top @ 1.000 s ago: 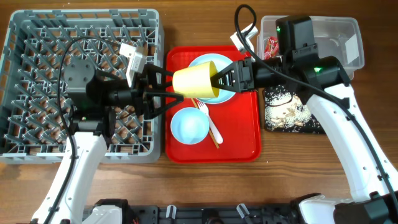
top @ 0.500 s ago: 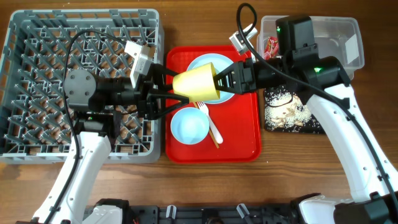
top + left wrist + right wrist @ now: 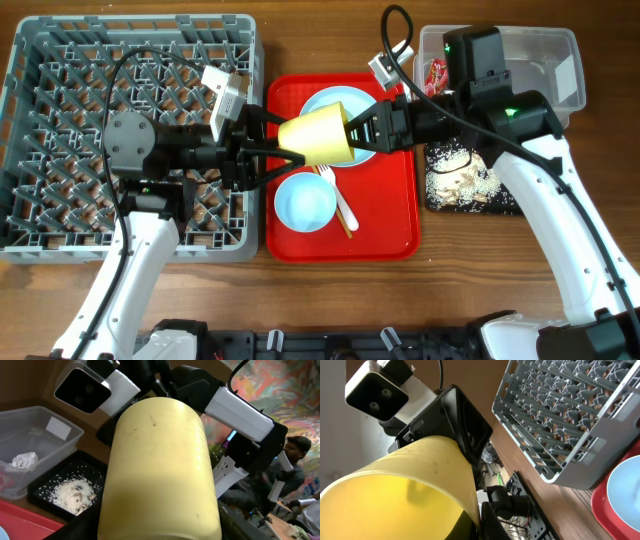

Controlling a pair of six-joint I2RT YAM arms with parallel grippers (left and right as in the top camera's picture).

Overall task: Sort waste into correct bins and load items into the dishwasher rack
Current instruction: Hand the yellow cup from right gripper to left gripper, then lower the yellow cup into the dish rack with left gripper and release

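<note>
A small yellow cup (image 3: 315, 135) lies on its side in the air over the upper left part of a red rectangular serving tray (image 3: 390, 225), caught between the two arms. The right end effector (image 3: 352, 130) is clenched on the cup's rim; the right wrist view looks into the open mouth (image 3: 405, 485), with one dark finger at its lower lip. The left end effector (image 3: 285, 142) is spread wide, its fingers straddling the cup's closed end; whether they touch the wall cannot be told. In the left wrist view the cup (image 3: 157, 470) fills the middle of the frame. Below it on the tray sit a pale blue round plate (image 3: 320, 100) and, nearer the front, a pale blue bowl (image 3: 305, 202) with a white plastic fork (image 3: 340, 205) just beside it. The large grey plastic pegged rack (image 3: 60, 110) stands left of the tray, its right wall close to the tray's left edge with a narrow strip of wooden tabletop (image 3: 450, 270) between. Right of the tray, the clear plastic rectangular tub (image 3: 540, 45) holds a small red snack wrapper (image 3: 437, 75) and a crumpled white tissue (image 3: 22, 460); the shallow black rectangular tray (image 3: 432, 200) in front of it carries whitish rice-like scraps (image 3: 455, 180). Bare wood runs along the front edge.
</note>
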